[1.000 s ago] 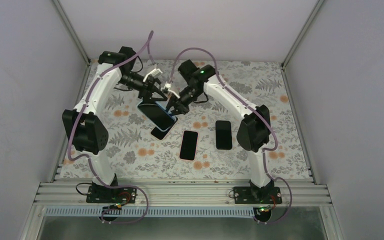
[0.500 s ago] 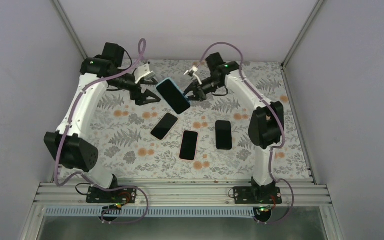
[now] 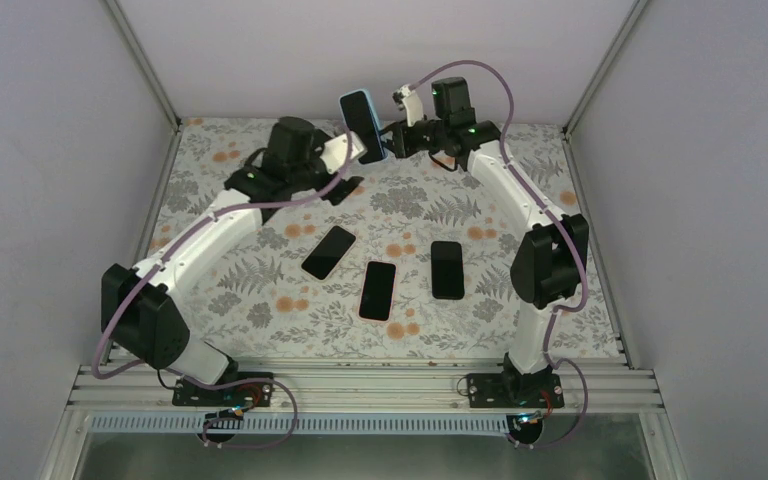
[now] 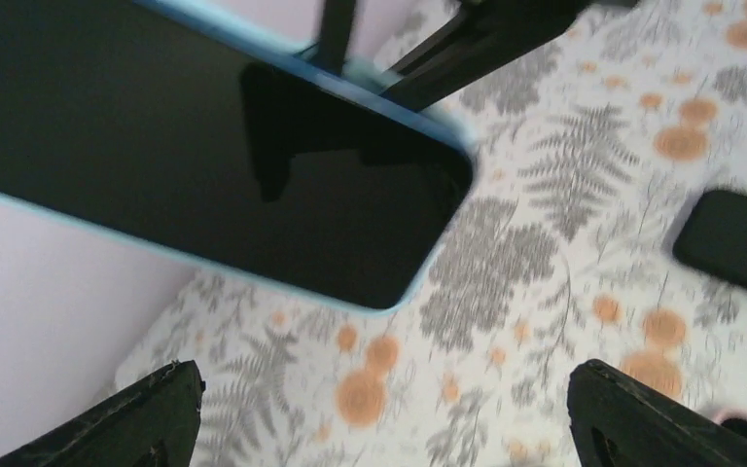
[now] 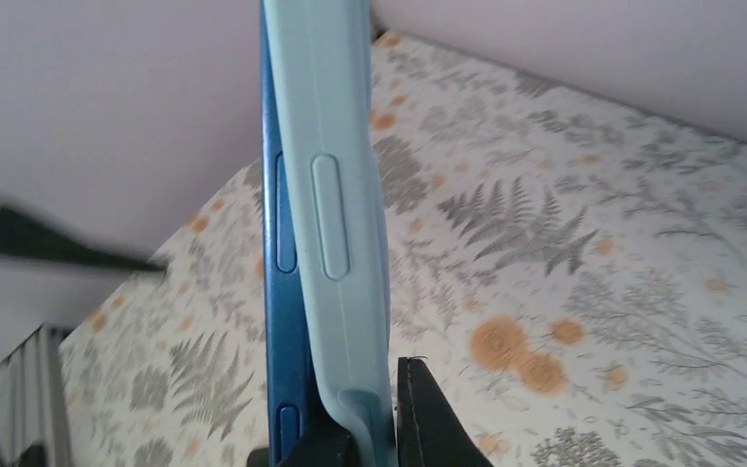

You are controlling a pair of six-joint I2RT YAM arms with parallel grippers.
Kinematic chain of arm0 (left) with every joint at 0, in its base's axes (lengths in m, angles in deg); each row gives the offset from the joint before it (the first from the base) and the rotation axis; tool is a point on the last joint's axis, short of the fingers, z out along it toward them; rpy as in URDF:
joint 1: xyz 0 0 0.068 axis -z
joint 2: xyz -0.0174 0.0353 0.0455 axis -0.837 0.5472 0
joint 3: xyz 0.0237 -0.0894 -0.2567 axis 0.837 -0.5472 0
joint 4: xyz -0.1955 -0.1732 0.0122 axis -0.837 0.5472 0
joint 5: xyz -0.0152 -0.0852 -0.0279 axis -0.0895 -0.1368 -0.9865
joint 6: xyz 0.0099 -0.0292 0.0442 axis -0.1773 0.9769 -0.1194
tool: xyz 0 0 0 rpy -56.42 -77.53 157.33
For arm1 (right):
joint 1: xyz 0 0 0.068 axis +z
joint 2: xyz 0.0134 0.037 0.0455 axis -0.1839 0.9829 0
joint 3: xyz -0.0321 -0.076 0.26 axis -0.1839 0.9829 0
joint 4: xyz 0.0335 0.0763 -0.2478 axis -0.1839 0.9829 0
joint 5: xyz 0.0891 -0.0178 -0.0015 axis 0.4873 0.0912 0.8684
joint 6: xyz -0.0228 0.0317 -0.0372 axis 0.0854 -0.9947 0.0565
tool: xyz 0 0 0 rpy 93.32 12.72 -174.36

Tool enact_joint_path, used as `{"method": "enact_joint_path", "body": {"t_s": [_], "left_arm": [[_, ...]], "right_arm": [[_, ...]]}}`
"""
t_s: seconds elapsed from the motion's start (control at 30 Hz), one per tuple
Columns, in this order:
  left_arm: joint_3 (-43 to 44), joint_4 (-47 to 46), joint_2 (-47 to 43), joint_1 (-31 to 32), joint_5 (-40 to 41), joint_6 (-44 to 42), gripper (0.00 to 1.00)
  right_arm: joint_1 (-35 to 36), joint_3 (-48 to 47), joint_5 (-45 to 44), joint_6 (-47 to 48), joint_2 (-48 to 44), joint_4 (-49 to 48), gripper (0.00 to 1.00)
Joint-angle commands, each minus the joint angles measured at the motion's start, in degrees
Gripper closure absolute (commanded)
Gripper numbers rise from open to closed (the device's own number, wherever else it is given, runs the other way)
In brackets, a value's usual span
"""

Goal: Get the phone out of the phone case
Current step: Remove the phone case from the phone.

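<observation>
Floral table below: right hand clamps the cased phone, axis 11-to-5 o'clock; left hand, spread empty, at its 7.

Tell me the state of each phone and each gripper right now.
blue-cased phone: held up in the air, screen dark, not yet out of its case.
right gripper: shut on the blue-cased phone's edge.
left gripper: open, facing the raised screen, not touching it.
left flat phone: lying screen-up, dark.
middle flat phone: lying screen-up, dark.
right flat phone: lying screen-up, dark.
</observation>
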Motion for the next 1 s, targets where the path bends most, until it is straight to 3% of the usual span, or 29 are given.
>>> {"method": "enact_joint_path", "body": {"t_s": [0.0,0.17,0.53,0.97], "left_arm": [[-4.01,-19.83,-1.01,4.63,10.8,5.79,0.08],[-3.63,-24.84,2.04,6.38,12.76,9.21,0.09],[6.05,-17.41,11.4,7.84,7.81,11.83,0.11],[5.38,-21.03,10.77,7.91,13.83,14.76,0.12]], "right_arm": [[0.19,-3.87,-8.13,-7.48,1.01,-6.18,0.97],[0.06,-4.74,-9.43,-8.08,0.57,-6.87,0.97],[0.06,-6.34,-7.29,-8.51,1.08,-6.98,0.97],[0.14,-5.73,-5.39,-8.22,0.89,-7.31,0.97]]}}
